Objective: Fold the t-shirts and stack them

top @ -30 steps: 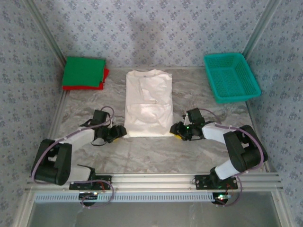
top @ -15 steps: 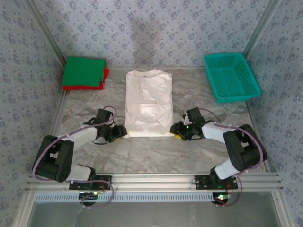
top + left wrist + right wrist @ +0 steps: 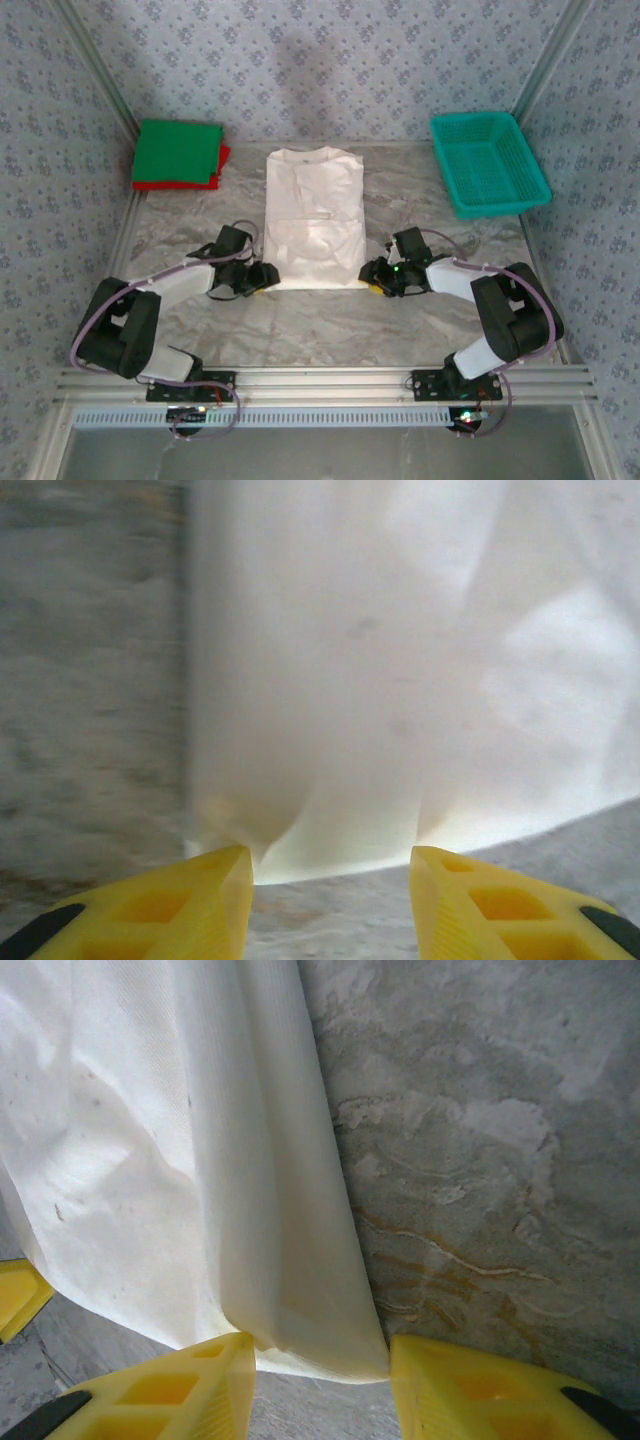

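An off-white t-shirt (image 3: 313,215) lies flat in the middle of the table, folded into a long strip with its collar at the far end. My left gripper (image 3: 265,277) is at its near left corner. In the left wrist view the jaws (image 3: 330,865) stand open, and the shirt's hem (image 3: 380,660) lies just ahead of the yellow fingertips (image 3: 225,880). My right gripper (image 3: 367,275) is at the near right corner. It is open too (image 3: 320,1355), and the folded corner (image 3: 150,1140) sits between its tips. A green t-shirt (image 3: 178,150) lies folded on a red t-shirt (image 3: 222,160) at the back left.
A teal mesh basket (image 3: 470,117) stands at the back right. The table is grey marble (image 3: 320,320) with bare room near the front. Patterned walls and metal frame rails close in the sides and back.
My left gripper has slid right to the shirt's near left corner, and its jaws have narrowed a little. The right gripper has stayed in place.
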`<action>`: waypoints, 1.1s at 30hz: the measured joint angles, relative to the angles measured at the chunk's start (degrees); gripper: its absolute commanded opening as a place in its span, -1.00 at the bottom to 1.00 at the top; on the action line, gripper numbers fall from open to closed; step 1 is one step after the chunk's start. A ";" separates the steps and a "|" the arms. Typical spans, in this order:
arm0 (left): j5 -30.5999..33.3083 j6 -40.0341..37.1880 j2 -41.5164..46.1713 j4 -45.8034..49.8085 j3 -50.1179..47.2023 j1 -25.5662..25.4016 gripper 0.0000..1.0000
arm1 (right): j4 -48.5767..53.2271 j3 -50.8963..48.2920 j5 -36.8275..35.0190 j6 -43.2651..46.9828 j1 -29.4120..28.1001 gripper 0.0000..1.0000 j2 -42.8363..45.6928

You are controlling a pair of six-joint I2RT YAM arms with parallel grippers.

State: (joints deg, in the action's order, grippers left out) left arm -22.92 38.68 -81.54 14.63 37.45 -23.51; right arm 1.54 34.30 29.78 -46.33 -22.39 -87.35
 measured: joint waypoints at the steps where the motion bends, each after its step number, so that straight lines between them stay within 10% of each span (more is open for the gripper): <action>1: -0.24 0.00 0.02 0.00 0.35 -0.15 -0.10 | 0.02 0.02 0.00 0.00 0.00 -0.13 -0.04; 33: 7.98 0.42 -1.53 7.91 3.34 -0.31 -0.15 | 0.74 0.57 0.02 0.02 0.00 -0.12 -0.46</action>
State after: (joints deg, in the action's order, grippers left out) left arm -14.94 39.09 -83.07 22.55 40.80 -23.81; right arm 2.28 34.87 29.80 -46.30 -22.39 -87.81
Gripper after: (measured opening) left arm 0.426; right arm 0.438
